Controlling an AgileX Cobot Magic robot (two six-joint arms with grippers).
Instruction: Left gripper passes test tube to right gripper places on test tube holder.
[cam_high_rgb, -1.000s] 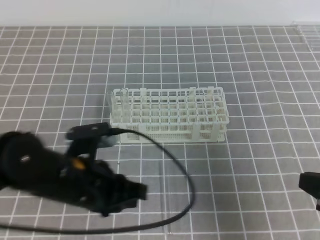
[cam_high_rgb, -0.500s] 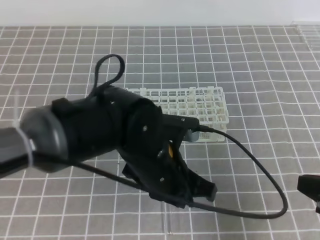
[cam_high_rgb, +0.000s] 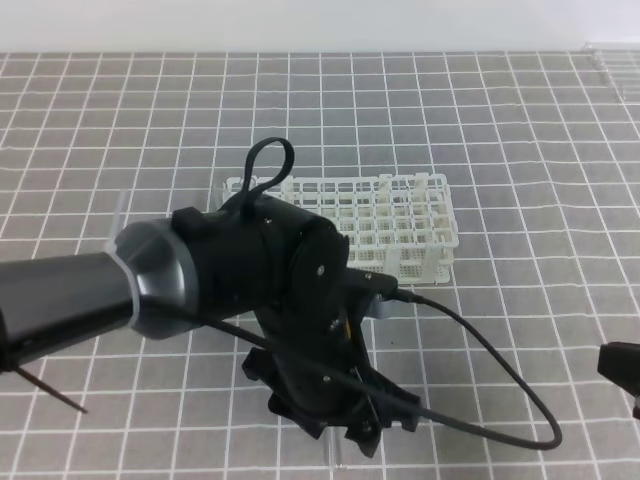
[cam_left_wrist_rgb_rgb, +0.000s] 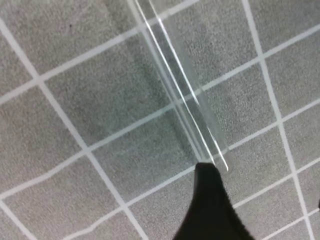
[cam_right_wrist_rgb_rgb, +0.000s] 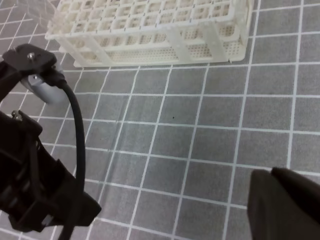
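Observation:
The clear test tube (cam_left_wrist_rgb_rgb: 182, 95) lies flat on the grid mat, running diagonally in the left wrist view. In the high view only its end (cam_high_rgb: 340, 460) shows below the arm. My left gripper (cam_high_rgb: 345, 430) points down right over it. One black finger (cam_left_wrist_rgb_rgb: 210, 205) has its tip at the tube's near end, and nothing sits between the jaws, which look open. The white test tube holder (cam_high_rgb: 400, 215) stands behind, partly hidden by the left arm. My right gripper (cam_high_rgb: 622, 368) sits at the right edge; just one dark finger (cam_right_wrist_rgb_rgb: 285, 205) shows.
A black cable (cam_high_rgb: 490, 400) loops from the left wrist across the mat to the right of the arm. A clear plastic edge (cam_high_rgb: 612, 58) sits at the far right corner. The holder (cam_right_wrist_rgb_rgb: 150, 30) is empty on the side I see.
The left arm has swung from the left side to the middle and come down over the tube near the front edge. The right gripper has stayed put.

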